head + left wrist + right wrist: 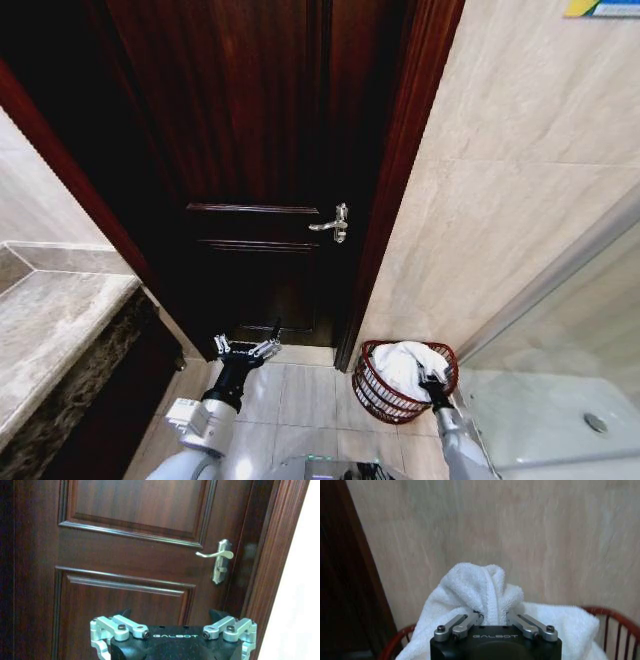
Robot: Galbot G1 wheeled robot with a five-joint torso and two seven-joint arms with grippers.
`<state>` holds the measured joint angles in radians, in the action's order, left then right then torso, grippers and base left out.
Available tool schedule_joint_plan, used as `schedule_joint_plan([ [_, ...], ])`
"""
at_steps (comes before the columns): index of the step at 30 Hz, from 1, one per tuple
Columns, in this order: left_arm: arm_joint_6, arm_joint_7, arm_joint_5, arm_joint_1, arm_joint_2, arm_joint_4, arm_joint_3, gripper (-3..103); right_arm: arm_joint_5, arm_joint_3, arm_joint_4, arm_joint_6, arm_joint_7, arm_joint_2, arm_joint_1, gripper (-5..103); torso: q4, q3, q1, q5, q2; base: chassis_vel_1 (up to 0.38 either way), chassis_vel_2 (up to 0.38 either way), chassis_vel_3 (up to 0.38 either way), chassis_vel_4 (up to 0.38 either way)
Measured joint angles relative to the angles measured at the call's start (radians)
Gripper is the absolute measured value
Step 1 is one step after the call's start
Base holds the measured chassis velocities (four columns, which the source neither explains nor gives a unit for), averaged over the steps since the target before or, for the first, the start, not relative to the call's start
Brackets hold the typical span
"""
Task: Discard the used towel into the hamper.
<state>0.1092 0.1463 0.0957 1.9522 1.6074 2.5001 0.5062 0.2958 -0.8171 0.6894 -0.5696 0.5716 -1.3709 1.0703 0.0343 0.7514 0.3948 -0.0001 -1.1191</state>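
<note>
The right gripper point(494, 619) pinches a bunched fold of the soft, light towel point(485, 588) over the hamper point(372, 392), where gathered cloth holds best, while the left gripper point(246, 348) waits open by the door point(260, 150).

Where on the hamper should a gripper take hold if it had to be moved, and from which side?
Probably the hamper's thick rim, from above on the door side. The wicker sides are open-weave and thin, while the rim is sturdier. The towel heaps over the middle, and the right gripper is shut on a towel fold on the shower side. The left gripper hangs open nearby.
</note>
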Motion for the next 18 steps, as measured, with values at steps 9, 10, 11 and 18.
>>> schedule_joint_plan([
  [9,0.000,0.000,0.000,0.000,0.000,0.000,0.000,100,-0.105,-0.004,-0.098,0.099,-0.063,0.002,-0.079,13,-0.0001,0.000,0.000,0.0000,0.000,0.000,0.000,0.000,0.000],
  [10,0.000,0.000,0.000,0.000,0.000,0.000,0.000,100,-0.121,-0.004,-0.105,0.123,-0.071,0.004,-0.087,13,-0.0001,0.000,0.000,0.0000,0.000,0.000,0.000,0.000,0.000],
  [11,0.000,0.000,0.000,0.000,0.000,0.000,0.000,100,-0.121,-0.004,-0.105,0.123,-0.071,0.004,-0.087,13,-0.0001,0.000,0.000,0.0000,0.000,0.000,0.000,0.000,0.000],
  [18,0.000,0.000,0.000,0.000,0.000,0.000,0.000,100,-0.201,-0.005,-0.140,0.245,-0.090,0.021,-0.125,13,-0.0001,0.000,0.000,0.0000,0.000,0.000,0.000,0.000,0.000],
])
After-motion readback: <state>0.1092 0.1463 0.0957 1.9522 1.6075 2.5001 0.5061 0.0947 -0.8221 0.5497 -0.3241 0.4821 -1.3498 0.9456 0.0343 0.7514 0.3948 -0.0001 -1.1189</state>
